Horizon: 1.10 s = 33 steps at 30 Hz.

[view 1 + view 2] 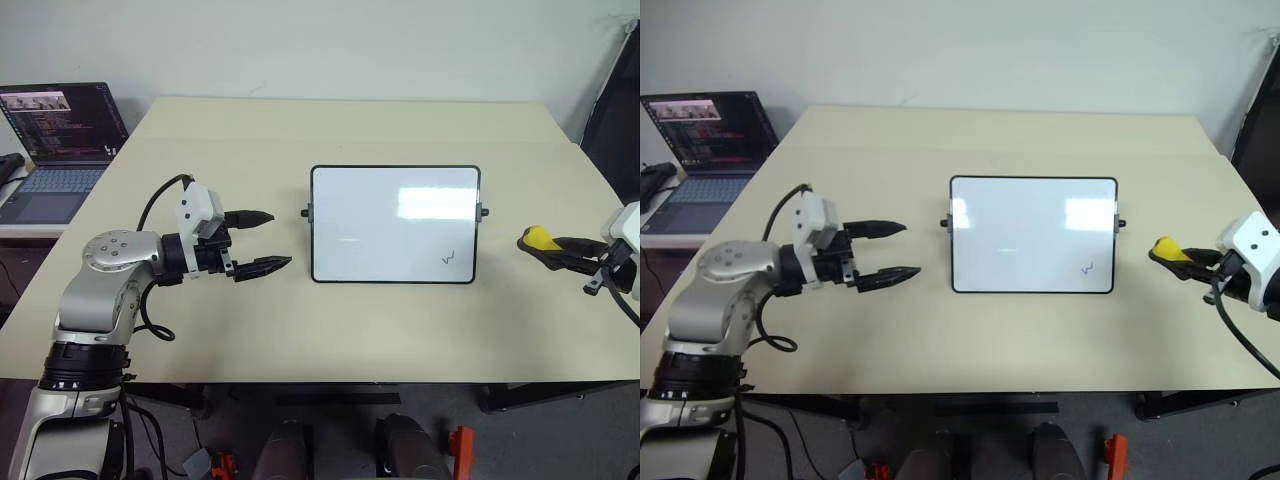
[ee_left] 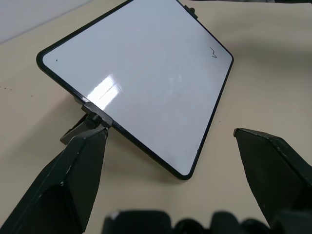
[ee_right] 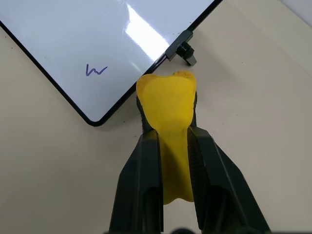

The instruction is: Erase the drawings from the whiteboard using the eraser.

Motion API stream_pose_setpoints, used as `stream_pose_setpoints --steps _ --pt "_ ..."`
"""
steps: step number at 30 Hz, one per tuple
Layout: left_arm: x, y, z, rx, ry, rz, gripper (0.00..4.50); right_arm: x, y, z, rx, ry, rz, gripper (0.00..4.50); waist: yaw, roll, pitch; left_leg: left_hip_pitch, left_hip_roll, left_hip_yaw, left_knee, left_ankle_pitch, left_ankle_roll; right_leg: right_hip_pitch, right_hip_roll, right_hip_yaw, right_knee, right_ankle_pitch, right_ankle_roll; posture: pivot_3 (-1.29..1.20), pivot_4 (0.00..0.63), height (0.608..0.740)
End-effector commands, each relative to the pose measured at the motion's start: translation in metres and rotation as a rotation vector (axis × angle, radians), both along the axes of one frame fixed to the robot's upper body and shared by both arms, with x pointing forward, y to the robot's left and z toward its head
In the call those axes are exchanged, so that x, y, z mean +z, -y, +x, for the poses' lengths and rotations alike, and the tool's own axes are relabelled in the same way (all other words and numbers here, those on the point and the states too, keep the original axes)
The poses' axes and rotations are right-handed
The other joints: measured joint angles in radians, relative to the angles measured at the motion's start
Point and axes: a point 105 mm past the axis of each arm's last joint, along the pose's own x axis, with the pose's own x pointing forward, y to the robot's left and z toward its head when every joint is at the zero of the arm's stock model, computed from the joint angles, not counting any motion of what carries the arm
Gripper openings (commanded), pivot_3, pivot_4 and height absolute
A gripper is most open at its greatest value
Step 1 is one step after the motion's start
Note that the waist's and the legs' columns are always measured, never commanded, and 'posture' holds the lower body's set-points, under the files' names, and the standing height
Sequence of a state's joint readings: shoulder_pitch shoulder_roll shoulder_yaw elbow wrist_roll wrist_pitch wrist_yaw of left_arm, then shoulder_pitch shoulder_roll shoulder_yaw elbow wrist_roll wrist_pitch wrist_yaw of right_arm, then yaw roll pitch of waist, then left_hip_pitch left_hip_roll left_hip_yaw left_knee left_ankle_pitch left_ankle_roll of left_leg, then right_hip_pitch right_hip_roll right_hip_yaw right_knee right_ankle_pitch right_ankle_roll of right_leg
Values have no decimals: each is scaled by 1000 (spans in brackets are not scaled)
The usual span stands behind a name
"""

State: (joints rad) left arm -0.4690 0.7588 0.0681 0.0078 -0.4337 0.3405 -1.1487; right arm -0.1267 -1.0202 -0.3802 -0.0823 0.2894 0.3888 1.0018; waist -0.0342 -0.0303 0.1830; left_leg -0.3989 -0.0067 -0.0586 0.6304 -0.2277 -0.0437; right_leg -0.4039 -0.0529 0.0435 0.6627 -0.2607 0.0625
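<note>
Yellow eraser clamped between the two black fingers of the right gripper, squeezed so that its tip bulges past the fingertips. Held above the beige table, off the right short side of the whiteboard, apart from the frame, pointing toward it.

On the other side, left gripper spread wide with nothing between the fingers, hovering just off the left short side of the whiteboard, apart from it, fingers aimed at that edge. Small black knob on that short side seen close by one finger in the left wrist view; whether touching, cannot tell.

Between the two grippers, whiteboard propped up roughly mid-table, glossy white with thin black frame and rounded corners, ceiling light reflected in the upper right part. One small scribble left near the lower right corner, a zigzag of a few strokes, looking dark blue from the right wrist. A tiny dot near the far left corner. Rest of the surface white.

Farther back on the left, beyond the table edge, open laptop with a lit screen on a lower surface. Pale wall behind.
</note>
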Motion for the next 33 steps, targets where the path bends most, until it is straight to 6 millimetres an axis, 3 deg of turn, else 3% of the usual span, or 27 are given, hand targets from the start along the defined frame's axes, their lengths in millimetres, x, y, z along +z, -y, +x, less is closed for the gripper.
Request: stream_pose_setpoints --steps 1,4,9,12,22,28,33 --pt "13 0 -2 -8 50 3 4500 17 -6 2 25 76 10 385 0 0 0 0 0 0 0 0 0 0 0 0 0 0 0 0 150 740" --pt "13 0 -2 -10 52 4 4500 24 -15 6 50 126 57 384 0 0 0 0 0 0 0 0 0 0 0 0 0 0 0 0 150 740" --pt "18 0 -1 -13 62 8 4500 27 -51 23 108 231 123 383 -3 0 0 0 0 0 0 0 0 0 0 0 1 0 0 0 150 740" --pt "16 2 0 -16 59 10 4500 12 -59 34 81 229 153 365 0 0 0 0 0 0 0 0 0 0 0 0 1 0 0 0 150 740" --pt "17 3 -1 -20 62 8 4500 -22 -57 54 -13 234 123 358 3 0 0 0 0 -1 0 0 0 0 0 -1 1 0 0 0 150 740" --pt "16 2 -1 -18 58 9 4500 -41 -81 55 47 189 142 357 -3 0 0 0 0 -1 0 0 0 0 0 -1 2 0 0 0 150 740" --pt "16 4 -2 -25 60 10 4500 -55 -84 60 28 139 73 357 -6 0 0 0 0 0 2 0 0 0 0 0 2 0 0 0 150 740"
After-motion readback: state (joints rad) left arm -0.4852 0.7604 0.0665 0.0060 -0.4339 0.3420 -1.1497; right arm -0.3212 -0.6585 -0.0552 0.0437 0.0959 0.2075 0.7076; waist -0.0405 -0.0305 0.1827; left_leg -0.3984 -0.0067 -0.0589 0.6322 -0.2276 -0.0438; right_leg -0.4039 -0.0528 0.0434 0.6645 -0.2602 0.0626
